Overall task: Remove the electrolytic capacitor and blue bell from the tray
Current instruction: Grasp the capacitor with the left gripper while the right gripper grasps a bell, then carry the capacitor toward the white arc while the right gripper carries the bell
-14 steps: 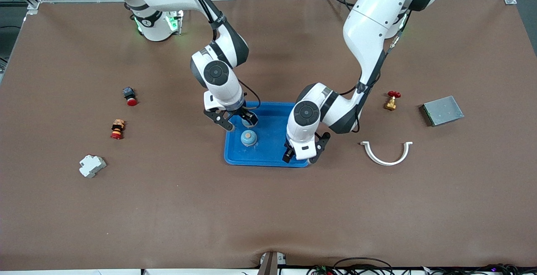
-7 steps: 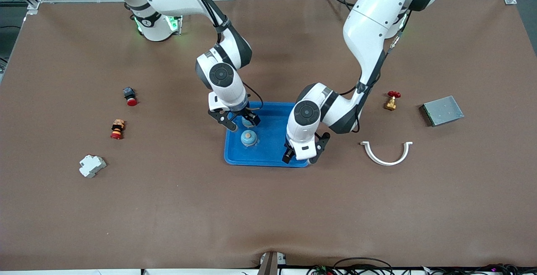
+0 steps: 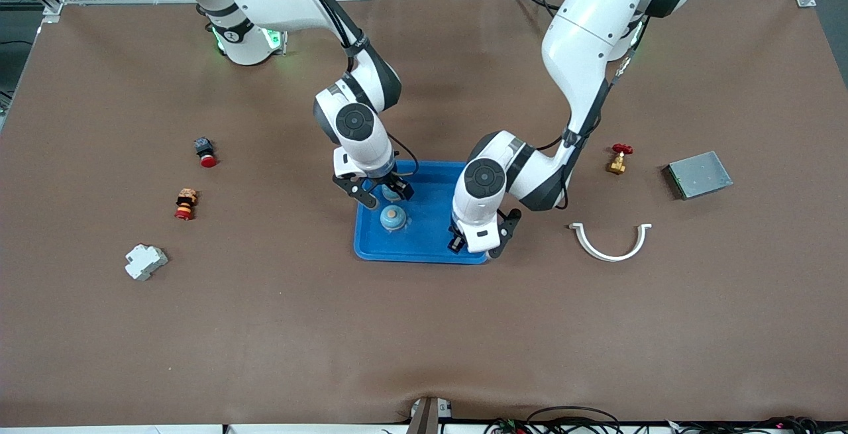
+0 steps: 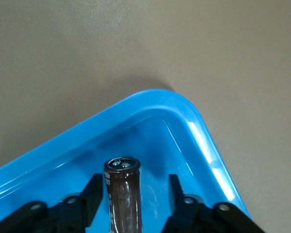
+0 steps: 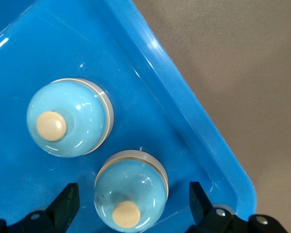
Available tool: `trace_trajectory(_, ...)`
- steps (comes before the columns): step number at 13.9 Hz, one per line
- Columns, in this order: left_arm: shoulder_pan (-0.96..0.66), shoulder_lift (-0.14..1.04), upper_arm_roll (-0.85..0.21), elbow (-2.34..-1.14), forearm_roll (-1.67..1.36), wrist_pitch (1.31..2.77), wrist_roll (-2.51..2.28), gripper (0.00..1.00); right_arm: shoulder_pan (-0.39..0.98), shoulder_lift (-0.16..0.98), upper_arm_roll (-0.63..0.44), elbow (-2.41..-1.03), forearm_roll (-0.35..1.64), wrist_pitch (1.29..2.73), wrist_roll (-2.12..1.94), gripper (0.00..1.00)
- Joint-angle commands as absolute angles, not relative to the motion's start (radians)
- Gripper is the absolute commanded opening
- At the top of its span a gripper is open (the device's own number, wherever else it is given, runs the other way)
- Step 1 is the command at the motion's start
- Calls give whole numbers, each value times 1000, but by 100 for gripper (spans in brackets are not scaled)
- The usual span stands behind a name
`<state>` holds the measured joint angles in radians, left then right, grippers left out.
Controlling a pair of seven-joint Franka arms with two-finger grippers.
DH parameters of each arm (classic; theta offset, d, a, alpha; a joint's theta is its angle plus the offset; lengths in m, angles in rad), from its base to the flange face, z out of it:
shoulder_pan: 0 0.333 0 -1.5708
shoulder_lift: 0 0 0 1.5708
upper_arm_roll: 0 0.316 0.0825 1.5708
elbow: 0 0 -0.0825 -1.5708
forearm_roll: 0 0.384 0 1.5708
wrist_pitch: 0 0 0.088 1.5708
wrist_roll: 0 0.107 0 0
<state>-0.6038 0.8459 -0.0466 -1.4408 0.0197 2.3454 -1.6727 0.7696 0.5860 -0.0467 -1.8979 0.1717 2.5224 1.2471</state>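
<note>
the left pincer (image 4: 133, 206) has narrowed around the dark brown capacitor (image 4: 123, 194) lying on its side; right pincer (image 5: 131, 204) spread over pale blue bell (image 5: 131, 191)

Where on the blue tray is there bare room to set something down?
Free: the blue tray floor between the bells and the left claw with its capacitor. Crowded: the tray's end under the right claw.

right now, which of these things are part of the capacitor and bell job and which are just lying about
Job: capacitor at the left end effector; bell under the right end effector; second bell; blue tray.
Lying about: red button; red-and-yellow part; white breaker; brass valve; white curved clip; grey box.
</note>
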Motion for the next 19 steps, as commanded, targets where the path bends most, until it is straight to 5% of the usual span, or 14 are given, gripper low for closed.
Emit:
trace_trajectory(1, -614, 859, -37, -1419, 41, 2352, -1703, 20, 795, 615, -58, -1870, 189, 2537, 1262, 100)
trace_trajectory(2, -614, 859, -37, -1419, 41, 2352, -1703, 8, 795, 617, -57, -1864, 189, 2539, 1262, 92)
trace_trajectory(3, -614, 859, -37, -1419, 41, 2352, -1703, 0, 801, 624, -57, -1861, 187, 2539, 1262, 71)
trace_trajectory(5, -614, 856, -37, -1420, 41, 2352, -1703, 0, 808, 626, -58, -1856, 186, 2542, 1261, 0)
trace_trajectory(10, -606, 824, -37, -1419, 43, 2349, -1694, 0, 807, 611, -57, -1856, 189, 2526, 1255, 0)
trace_trajectory(19, -526, 596, -49, -1451, 26, 2131, -1501, 0, 706, 385, -63, -1845, 207, 2180, 1094, 0)
